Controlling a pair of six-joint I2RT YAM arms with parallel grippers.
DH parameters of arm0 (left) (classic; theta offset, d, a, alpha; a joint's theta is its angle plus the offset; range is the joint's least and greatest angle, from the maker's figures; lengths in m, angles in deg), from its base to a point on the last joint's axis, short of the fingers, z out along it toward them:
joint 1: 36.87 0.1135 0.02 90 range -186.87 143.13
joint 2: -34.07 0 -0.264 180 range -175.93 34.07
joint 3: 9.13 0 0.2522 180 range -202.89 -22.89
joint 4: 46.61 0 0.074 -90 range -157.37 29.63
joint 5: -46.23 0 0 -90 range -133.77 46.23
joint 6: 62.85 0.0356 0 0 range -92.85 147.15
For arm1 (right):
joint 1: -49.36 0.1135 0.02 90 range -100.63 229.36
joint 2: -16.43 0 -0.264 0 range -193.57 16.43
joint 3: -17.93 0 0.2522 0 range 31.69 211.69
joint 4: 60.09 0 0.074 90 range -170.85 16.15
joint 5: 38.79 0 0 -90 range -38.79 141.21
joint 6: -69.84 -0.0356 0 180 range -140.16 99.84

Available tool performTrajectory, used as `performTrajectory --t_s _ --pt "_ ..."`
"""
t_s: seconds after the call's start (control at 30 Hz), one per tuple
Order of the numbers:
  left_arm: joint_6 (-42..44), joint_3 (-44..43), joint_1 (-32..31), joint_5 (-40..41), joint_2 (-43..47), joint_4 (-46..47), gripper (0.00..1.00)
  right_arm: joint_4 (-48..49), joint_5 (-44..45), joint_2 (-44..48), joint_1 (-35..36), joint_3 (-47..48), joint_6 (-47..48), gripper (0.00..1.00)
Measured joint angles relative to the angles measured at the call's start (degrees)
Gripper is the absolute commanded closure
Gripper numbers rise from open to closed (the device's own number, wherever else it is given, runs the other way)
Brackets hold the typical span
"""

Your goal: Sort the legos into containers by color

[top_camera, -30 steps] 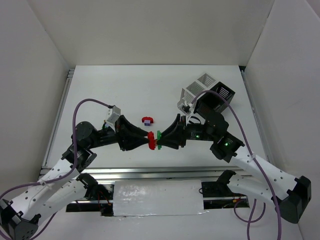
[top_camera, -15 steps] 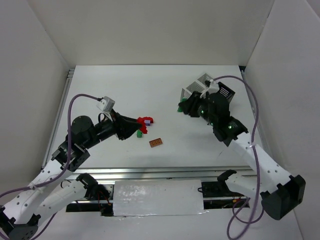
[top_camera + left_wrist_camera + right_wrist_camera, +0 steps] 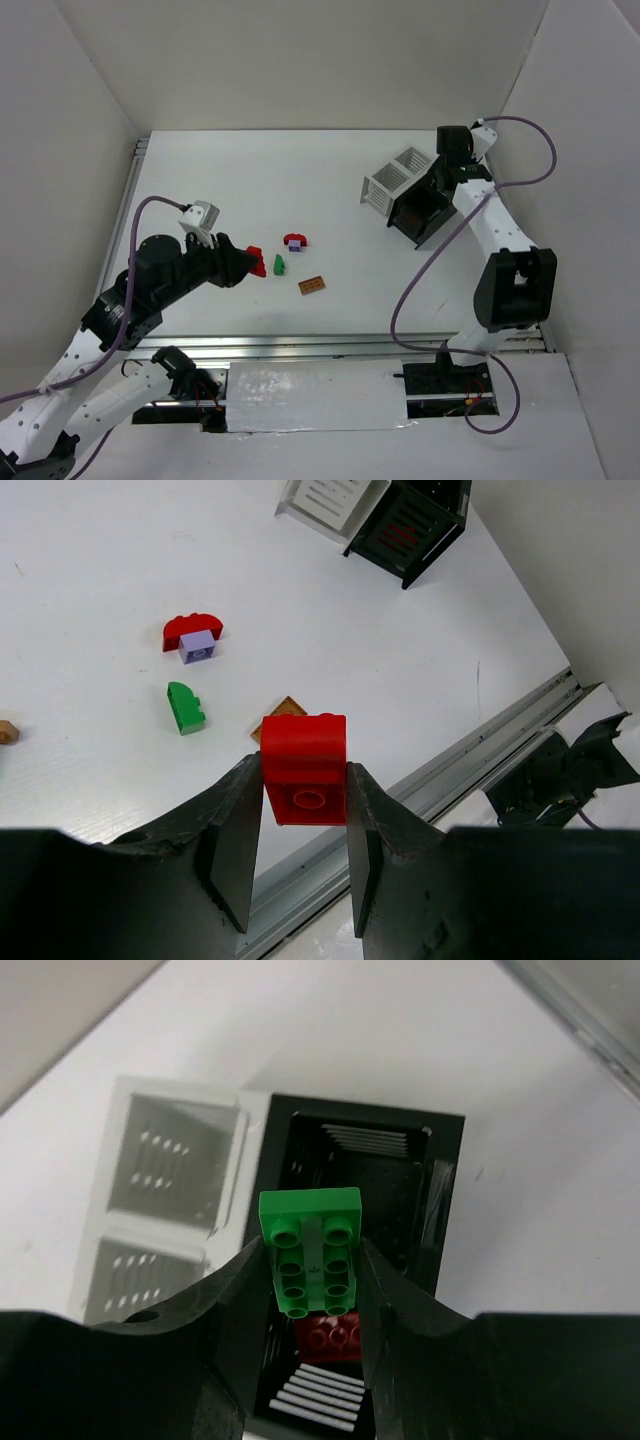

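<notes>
My left gripper (image 3: 252,259) is shut on a red lego (image 3: 304,768), held above the table at the left. On the table lie a green lego (image 3: 280,265), a red arch lego (image 3: 295,238) with a purple lego (image 3: 197,647) against it, and an orange-brown lego (image 3: 312,285). My right gripper (image 3: 438,186) is shut on a green lego (image 3: 312,1250) right over the black container (image 3: 365,1120), which holds a red lego (image 3: 335,1335). The white container (image 3: 393,178) stands beside the black one.
A second orange-brown lego (image 3: 6,731) sits at the left edge of the left wrist view. A metal rail (image 3: 300,345) runs along the table's near edge. White walls close in the table on the left, back and right.
The grippers had met at the table's middle with red and green legos together. The left drew back left with the red one; the right carried the green one over the black container.
</notes>
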Motion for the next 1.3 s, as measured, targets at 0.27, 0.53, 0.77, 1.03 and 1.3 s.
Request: performTrajectory --t_s 0.27,0.53,0.77,1.03,1.3 --pt "1.1 0.3 0.0 0.1 3.7 -1.6 1.0 -1.9 3.4 -10.9 -1.3 7.8 1.3 0.87" --pt "1.2 1.1 0.0 -0.9 3.2 -1.9 1.0 -2.3 3.8 -11.1 -1.4 7.9 2.2 0.22" --pt "1.1 1.2 0.0 -1.3 3.0 -1.6 1.0 -2.9 2.3 -10.9 -1.4 8.7 2.4 0.17" --pt "-1.5 1.8 0.0 -8.8 -0.8 6.3 1.0 8.9 -45.2 10.0 5.2 -11.0 8.7 0.07" --pt "-6.4 1.8 0.0 -19.6 -4.8 18.1 1.0 38.3 -77.6 32.2 31.9 -31.2 4.1 0.06"
